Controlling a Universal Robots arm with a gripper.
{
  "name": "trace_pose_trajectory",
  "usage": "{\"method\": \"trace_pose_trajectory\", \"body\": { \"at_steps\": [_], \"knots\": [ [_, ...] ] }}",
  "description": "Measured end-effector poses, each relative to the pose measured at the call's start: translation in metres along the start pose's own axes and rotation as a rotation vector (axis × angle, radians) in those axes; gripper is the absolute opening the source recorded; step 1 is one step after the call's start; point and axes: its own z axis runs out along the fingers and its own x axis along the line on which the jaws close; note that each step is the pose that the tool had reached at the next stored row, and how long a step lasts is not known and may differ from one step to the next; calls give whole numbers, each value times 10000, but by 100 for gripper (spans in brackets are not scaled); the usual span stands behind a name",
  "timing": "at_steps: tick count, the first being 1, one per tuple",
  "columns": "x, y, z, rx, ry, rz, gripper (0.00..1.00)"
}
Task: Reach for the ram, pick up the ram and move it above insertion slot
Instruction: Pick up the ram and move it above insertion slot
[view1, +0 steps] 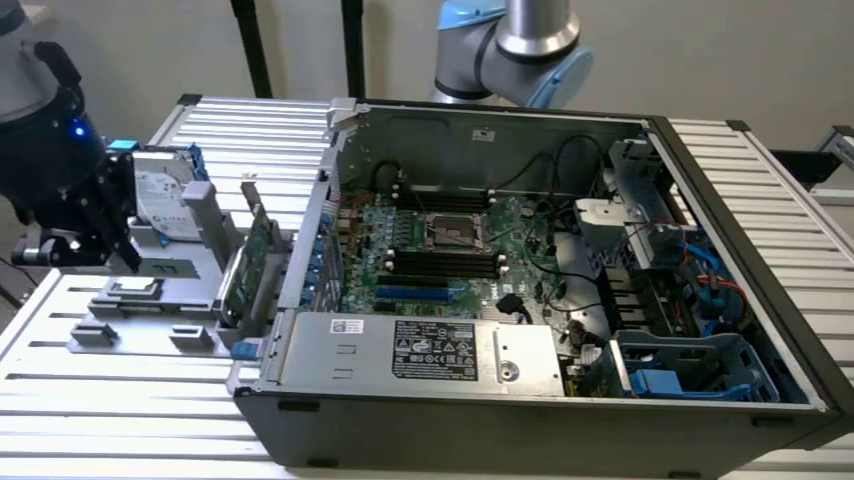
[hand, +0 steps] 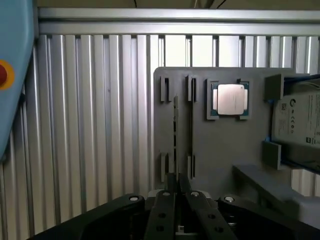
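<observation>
Gripper (view1: 114, 262) at the bench's exterior-view left end, over the grey holder (view1: 147, 320), fingers (hand: 169, 192) pinched together on the near end of the ram (hand: 175, 135). The ram is held in the air above the holder, CPU (hand: 230, 99) in a pocket below. Further right: hard drive (view1: 167, 205), expansion card (view1: 251, 265), open computer case (view1: 534, 420).

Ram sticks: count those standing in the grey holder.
None for certain: the ram is held up in the gripper. The dark line beside it may be another stick or an empty slot.
</observation>
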Motion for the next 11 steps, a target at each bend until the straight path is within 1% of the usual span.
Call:
{"method": "trace_pose_trajectory", "body": {
  "at_steps": [5,11],
  "knots": [
    [-10,-223,-195,-7,-104,-10,14],
    [-24,-494,-429,-37,-220,-23,14]
  ]
}}
